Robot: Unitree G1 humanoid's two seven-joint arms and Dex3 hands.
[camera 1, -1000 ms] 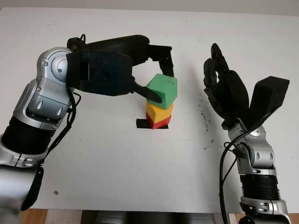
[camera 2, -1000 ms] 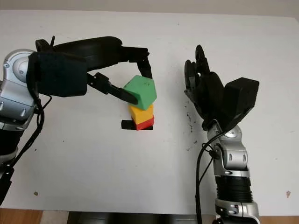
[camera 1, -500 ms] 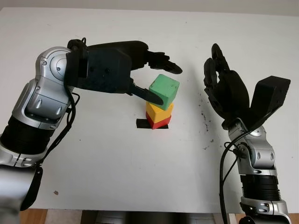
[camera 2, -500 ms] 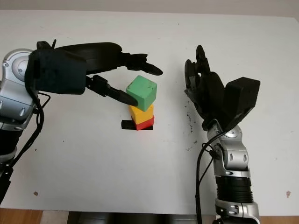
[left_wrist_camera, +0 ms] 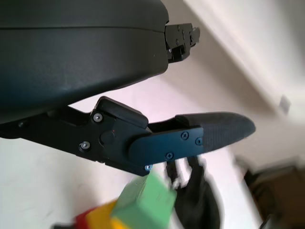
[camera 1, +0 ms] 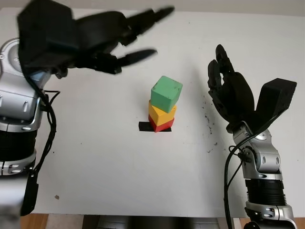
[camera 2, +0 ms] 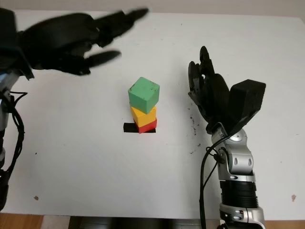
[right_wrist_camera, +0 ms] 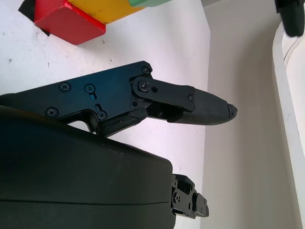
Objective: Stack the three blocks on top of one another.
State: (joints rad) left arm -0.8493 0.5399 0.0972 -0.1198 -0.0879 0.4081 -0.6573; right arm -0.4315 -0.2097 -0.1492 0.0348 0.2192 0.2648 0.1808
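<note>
A green block (camera 1: pixel 166 93) sits a little skewed on a yellow block (camera 1: pixel 162 113), which sits on a red block (camera 1: pixel 160 125); the stack stands at the table's middle, on a black mark (camera 1: pixel 145 127). My left hand (camera 1: pixel 143 36) is open, raised above and to the left of the stack, well clear of it. In the left wrist view the green block (left_wrist_camera: pixel 143 204) lies below a finger (left_wrist_camera: pixel 224 131). My right hand (camera 1: pixel 224 83) is open, held level to the right of the stack. The right wrist view catches the red block (right_wrist_camera: pixel 66 19) and the yellow block (right_wrist_camera: pixel 112 7).
The white table (camera 1: pixel 105 162) spreads wide around the stack. Small dark specks (camera 1: pixel 208 121) mark the surface between the stack and my right hand. The table's front edge (camera 1: pixel 143 214) runs along the bottom.
My left hand has let go of the green block and lifted up and away to the left. The green block stays on the yellow one. The right hand has not moved.
</note>
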